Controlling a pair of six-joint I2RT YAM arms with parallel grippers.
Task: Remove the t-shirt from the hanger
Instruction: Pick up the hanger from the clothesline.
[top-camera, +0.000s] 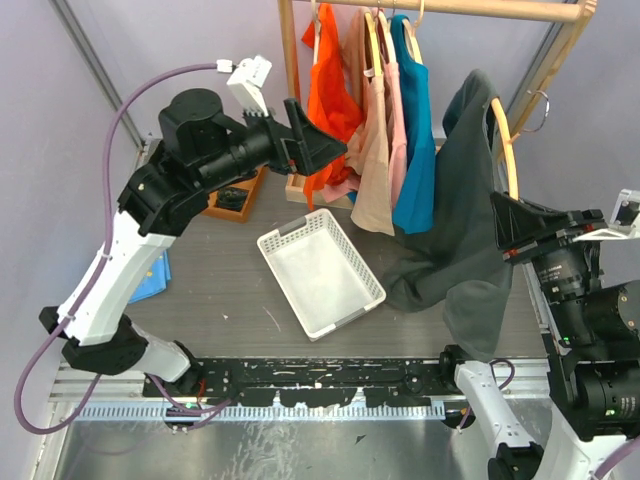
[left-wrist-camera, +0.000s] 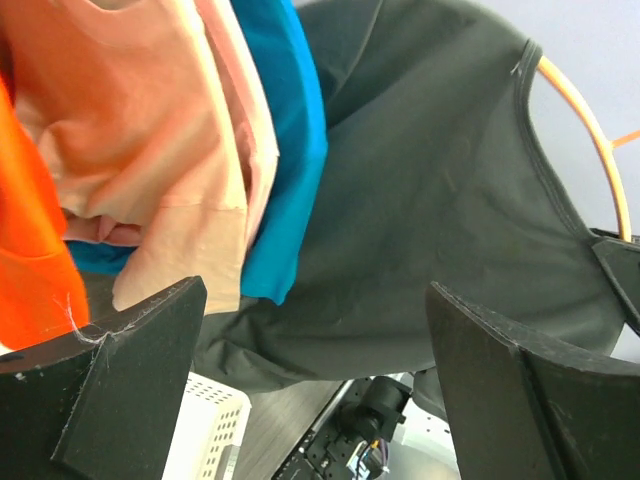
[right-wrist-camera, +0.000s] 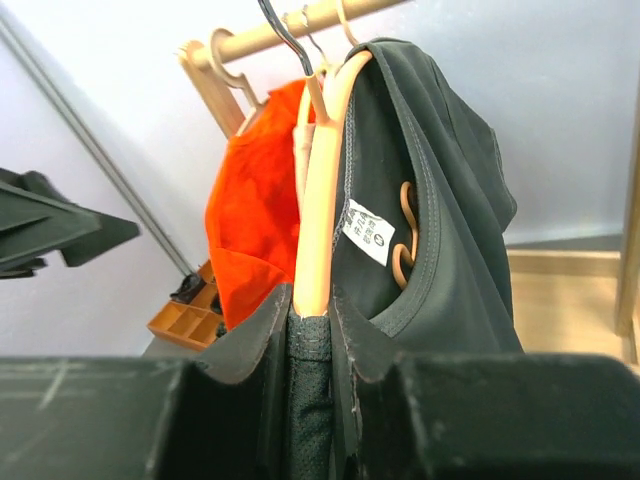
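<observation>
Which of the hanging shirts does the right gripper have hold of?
The dark grey t-shirt, rightmost, beside the teal one; the right gripper pinches it together with its wooden hanger.

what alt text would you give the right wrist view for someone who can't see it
The right gripper pinches the lower end of a wooden hanger that carries a dark grey t-shirt, its white label showing inside the collar. Behind are an orange garment and a wooden rail.
</observation>
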